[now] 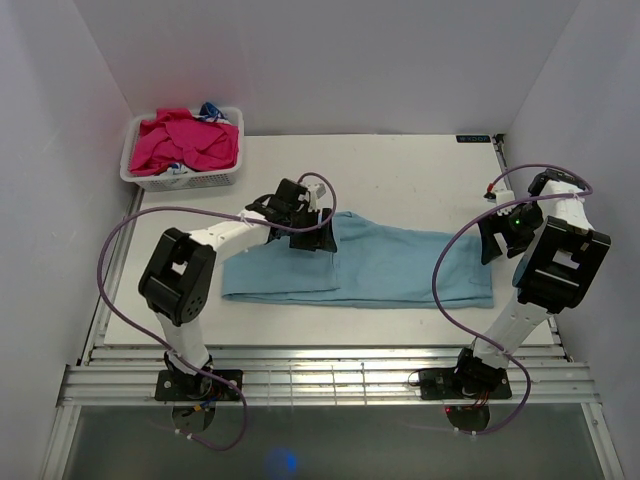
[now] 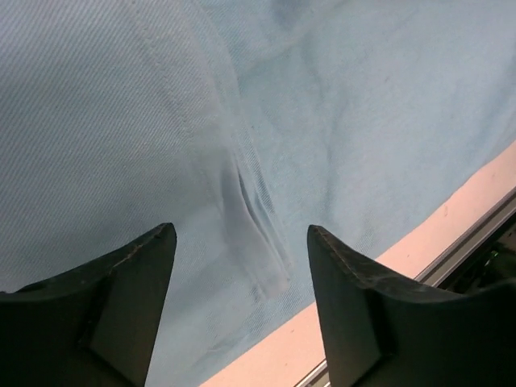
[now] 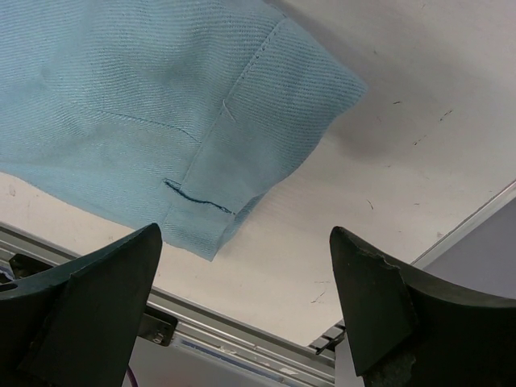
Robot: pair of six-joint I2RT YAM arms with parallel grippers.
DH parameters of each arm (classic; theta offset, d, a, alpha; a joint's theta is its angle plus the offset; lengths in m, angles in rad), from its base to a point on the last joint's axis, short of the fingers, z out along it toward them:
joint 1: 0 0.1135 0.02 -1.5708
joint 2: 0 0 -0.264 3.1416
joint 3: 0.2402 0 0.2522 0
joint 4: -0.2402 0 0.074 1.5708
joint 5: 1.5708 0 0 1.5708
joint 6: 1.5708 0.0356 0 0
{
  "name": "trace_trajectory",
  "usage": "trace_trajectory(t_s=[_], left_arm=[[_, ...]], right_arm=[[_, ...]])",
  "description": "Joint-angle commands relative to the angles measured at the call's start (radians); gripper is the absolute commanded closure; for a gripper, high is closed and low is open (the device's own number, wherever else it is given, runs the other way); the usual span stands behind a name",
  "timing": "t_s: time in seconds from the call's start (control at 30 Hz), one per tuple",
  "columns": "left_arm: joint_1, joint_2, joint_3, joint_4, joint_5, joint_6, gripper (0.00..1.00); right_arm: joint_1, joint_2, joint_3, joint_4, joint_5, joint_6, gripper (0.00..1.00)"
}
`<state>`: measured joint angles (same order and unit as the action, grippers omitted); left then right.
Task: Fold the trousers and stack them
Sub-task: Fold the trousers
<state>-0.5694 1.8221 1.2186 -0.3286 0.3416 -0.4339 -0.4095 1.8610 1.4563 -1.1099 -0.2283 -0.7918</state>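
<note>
The light blue trousers (image 1: 370,268) lie flat across the middle of the table, folded lengthwise, running left to right. My left gripper (image 1: 312,238) hovers over their upper edge left of the middle, jaws open and empty; its wrist view shows the fabric (image 2: 161,121) with a fold crease between the fingers. My right gripper (image 1: 492,240) is at the trousers' right end, open and empty; its wrist view shows the hemmed corner (image 3: 234,161) lying on the table just ahead of the fingers.
A white basket (image 1: 184,178) with magenta garments (image 1: 185,142) stands at the back left corner. The table's metal front rail (image 1: 330,375) runs along the near edge. White walls close in the left, right and back.
</note>
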Motion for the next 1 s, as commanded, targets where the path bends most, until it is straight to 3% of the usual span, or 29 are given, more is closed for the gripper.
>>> trace_trajectory(t_s=[0.0,0.07,0.17,0.2,0.33,0.37,0.43,0.53,0.6,0.63,0.73,0.97], left_arm=[[-0.004,-0.139,0.036,-0.024,0.047,0.148,0.22],[0.011,-0.191,0.044,-0.113,0.034,0.190,0.18],[0.138,-0.256,0.010,-0.161,0.109,0.195,0.17],[0.226,-0.295,-0.014,-0.170,0.125,0.201,0.18],[0.389,-0.368,-0.048,-0.233,0.082,0.305,0.19],[0.428,-0.375,-0.057,-0.256,0.141,0.323,0.19],[0.573,-0.380,-0.059,-0.288,0.222,0.386,0.16],[0.764,-0.348,-0.050,-0.349,0.410,0.472,0.08],[0.816,-0.320,-0.038,-0.398,0.413,0.553,0.05],[0.835,-0.295,-0.039,-0.412,0.422,0.584,0.03],[0.879,-0.262,-0.077,-0.420,0.404,0.619,0.03],[0.924,-0.211,-0.169,-0.362,0.418,0.647,0.04]], right_arm=[[0.000,-0.006,0.022,-0.027,-0.023,-0.004,0.10],[0.000,-0.005,0.042,-0.030,-0.031,-0.004,0.10],[-0.003,-0.009,0.101,-0.056,-0.074,-0.001,0.10],[-0.003,-0.010,0.120,-0.074,-0.095,-0.001,0.10],[0.029,-0.023,0.251,-0.179,-0.330,0.017,0.00],[0.052,-0.037,0.280,-0.180,-0.404,0.075,0.00],[0.144,-0.051,0.288,-0.150,-0.482,0.139,0.07],[0.294,-0.092,0.201,0.080,-0.586,0.379,0.11],[0.406,-0.105,0.114,0.236,-0.617,0.577,0.13],[0.457,-0.102,0.090,0.378,-0.623,0.630,0.14],[0.587,-0.048,0.055,0.558,-0.603,0.767,0.17],[0.727,0.153,0.073,0.676,-0.568,0.911,0.25]])
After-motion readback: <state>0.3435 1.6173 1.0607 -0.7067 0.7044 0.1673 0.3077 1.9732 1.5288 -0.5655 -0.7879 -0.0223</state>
